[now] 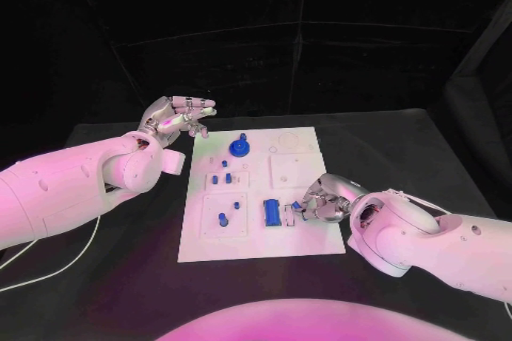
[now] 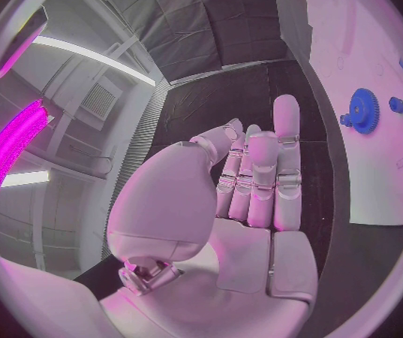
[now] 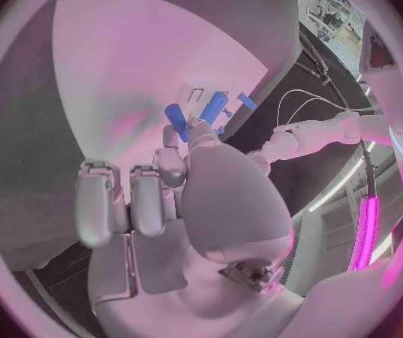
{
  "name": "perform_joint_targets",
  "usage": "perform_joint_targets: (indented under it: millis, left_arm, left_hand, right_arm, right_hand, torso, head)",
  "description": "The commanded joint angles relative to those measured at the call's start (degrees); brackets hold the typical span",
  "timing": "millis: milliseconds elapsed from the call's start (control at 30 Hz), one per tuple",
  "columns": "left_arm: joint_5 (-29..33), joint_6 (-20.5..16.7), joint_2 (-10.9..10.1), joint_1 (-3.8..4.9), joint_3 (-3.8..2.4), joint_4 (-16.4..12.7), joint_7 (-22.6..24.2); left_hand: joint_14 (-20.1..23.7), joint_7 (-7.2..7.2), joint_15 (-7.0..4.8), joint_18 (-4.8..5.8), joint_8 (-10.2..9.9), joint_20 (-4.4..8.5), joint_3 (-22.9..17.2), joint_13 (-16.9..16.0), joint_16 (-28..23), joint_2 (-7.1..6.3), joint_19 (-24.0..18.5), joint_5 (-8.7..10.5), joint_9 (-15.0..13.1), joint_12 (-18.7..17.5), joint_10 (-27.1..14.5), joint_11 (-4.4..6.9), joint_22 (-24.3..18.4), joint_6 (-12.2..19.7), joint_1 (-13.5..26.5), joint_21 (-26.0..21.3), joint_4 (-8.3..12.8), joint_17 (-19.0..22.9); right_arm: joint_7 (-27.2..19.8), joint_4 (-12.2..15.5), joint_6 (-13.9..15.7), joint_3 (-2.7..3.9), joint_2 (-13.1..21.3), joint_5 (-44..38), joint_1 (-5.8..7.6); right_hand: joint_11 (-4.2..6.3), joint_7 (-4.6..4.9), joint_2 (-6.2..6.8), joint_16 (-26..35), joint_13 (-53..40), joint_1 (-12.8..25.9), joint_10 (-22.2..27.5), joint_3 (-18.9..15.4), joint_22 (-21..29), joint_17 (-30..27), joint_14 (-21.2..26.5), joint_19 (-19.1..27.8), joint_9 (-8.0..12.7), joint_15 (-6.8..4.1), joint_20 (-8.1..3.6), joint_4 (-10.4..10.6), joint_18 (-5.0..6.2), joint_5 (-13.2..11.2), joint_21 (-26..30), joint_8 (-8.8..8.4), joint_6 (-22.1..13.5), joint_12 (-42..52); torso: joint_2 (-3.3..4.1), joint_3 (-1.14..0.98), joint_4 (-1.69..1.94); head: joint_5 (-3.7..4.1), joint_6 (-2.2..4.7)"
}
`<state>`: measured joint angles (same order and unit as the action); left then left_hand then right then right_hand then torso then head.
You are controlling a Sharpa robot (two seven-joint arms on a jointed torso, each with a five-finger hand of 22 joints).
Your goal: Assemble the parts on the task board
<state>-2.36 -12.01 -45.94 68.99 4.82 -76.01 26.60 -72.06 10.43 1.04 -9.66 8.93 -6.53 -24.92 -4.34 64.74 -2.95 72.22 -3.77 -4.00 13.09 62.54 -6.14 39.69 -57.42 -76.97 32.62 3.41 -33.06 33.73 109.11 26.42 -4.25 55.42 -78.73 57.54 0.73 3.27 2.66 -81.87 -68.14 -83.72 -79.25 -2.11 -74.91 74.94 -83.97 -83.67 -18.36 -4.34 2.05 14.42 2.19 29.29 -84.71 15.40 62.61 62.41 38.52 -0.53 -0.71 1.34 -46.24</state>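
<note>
1. Step in hand, I think: the right hand (image 1: 323, 200) is working at the blue parts near the front right of the task board (image 1: 304, 241). Its fingers are down by a long blue block (image 1: 272, 211) and a small blue piece (image 1: 294, 211) next to it. Fingers look curled in, but I can't tell if they hold a piece or just touch it.
2. Left hand (image 1: 179, 117) is up off the table, by the board's far left corner. Fingers out straight and close together, nothing in them.
3. Other parts: a blue gear (image 1: 240, 146) sits at the far end of the board, w/ small blue pegs (image 1: 220, 179) and one more blue piece (image 1: 223, 220) in slots on the left side.
4. Next move, prob.: get a firm hold on the small piece, line it up w/ its slot, push it in gently. Could slip if pinched badly.
5. Table (image 1: 427, 145) is black and flat. White cable (image 1: 64, 263) lies on its left side. Dark curtains hang behind.
</note>
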Motion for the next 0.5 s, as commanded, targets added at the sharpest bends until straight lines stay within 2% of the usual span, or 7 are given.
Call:
perform_joint_targets:
  millis: [33,300,500]
  left_arm:
    - [0.17,0.57,0.10,0.08,-0.05,-0.12,0.26]
    - [0.17,0.58,0.18,0.09,-0.05,-0.09,0.21]
    - [0.17,0.64,0.24,0.09,-0.05,-0.05,0.17]
  left_hand:
    - [0.22,0.10,-0.05,-0.81,0.26,0.06,0.08,0.07,-0.20,-0.16,-0.11,0.07,0.00,0.25,-0.53,-0.03,-0.08,0.34,-0.60,-0.18,0.30,0.06]
    - [0.23,0.10,-0.05,-0.81,0.26,0.06,0.07,0.07,-0.20,-0.15,-0.11,0.07,0.00,0.25,-0.54,-0.03,-0.08,0.34,-0.61,-0.18,0.31,0.08]
    - [0.26,0.14,-0.05,-0.80,0.30,0.06,0.06,0.08,-0.21,-0.15,-0.10,0.10,0.00,0.30,-0.56,-0.07,-0.08,0.37,-0.58,-0.18,0.33,0.15]
  right_arm:
    - [0.81,-0.40,0.53,0.02,-0.67,5.44,0.08]
    - [2.22,-1.40,-1.96,0.02,-2.21,6.65,0.09]
    - [2.57,-1.94,-1.97,0.02,-3.00,6.77,0.09]
  right_hand:
    - [0.27,0.14,-0.02,-0.35,0.11,1.08,-0.62,-0.09,-8.74,1.54,-3.60,-1.04,-0.43,-0.19,-0.01,0.72,-0.30,0.70,-0.17,-0.21,0.34,-0.23]
    - [0.35,-0.01,0.10,-0.71,-0.05,3.64,-0.84,-0.50,-9.17,2.12,-3.70,-1.39,-0.87,-0.23,-0.01,2.04,-0.42,0.90,-0.52,-0.10,0.89,-0.13]
    - [0.40,-0.09,-0.02,-0.74,-0.15,4.37,-0.94,-0.59,-9.22,2.17,-3.71,-1.42,-1.03,-0.28,-0.04,2.12,-0.43,1.10,-0.55,-0.05,1.08,-0.04]
  torso:
    - [-0.01,-0.04,0.04]
    - [-0.01,-0.03,-0.07]
    - [-0.02,-0.07,-0.09]
  head:
    - [-0.09,-0.07]
    - [-0.28,-0.17]
    - [-0.30,-0.11]
